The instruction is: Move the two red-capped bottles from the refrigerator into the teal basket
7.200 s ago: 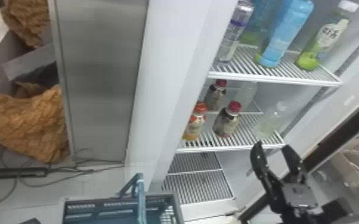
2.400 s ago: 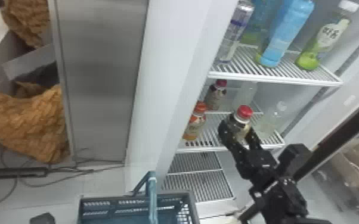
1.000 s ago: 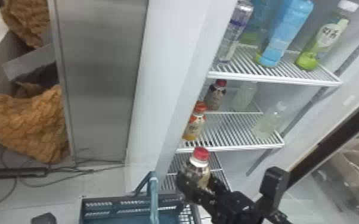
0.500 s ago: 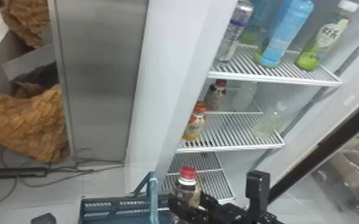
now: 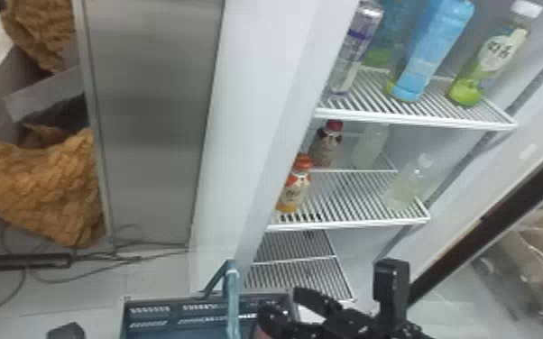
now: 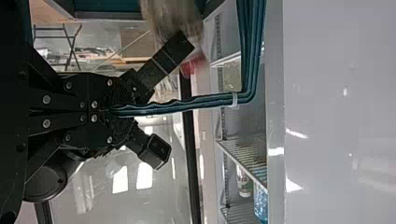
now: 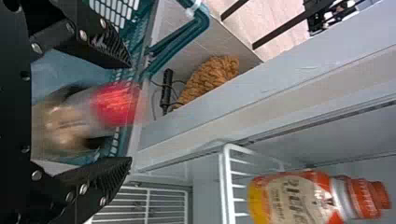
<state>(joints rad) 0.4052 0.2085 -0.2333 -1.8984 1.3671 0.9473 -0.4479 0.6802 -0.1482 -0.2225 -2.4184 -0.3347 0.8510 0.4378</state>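
My right gripper [image 5: 294, 311] is low over the teal basket's [image 5: 207, 296] right end. In the right wrist view, the right gripper [image 7: 130, 112] stands open, with one red-capped bottle [image 7: 60, 122] blurred between its fingers and apart from both, the basket [image 7: 122, 74] behind. The left wrist view has that bottle [image 6: 172, 18] beside a right finger and my left gripper [image 6: 112, 110] shut on the basket's handle [image 6: 201, 103]. Another red-capped bottle [image 5: 327, 146] stands at the back of the refrigerator's middle shelf.
An orange bottle [image 5: 294, 189] stands at the middle shelf's left front, with a clear bottle [image 5: 406, 189] on the right. Taller bottles fill the upper shelf [image 5: 419, 118]. The refrigerator's side wall [image 5: 248, 135] rises behind the basket.
The right gripper took a red-capped bottle from the middle shelf and carried it down and left to the basket. Its fingers have since opened, and the bottle has sunk lower.
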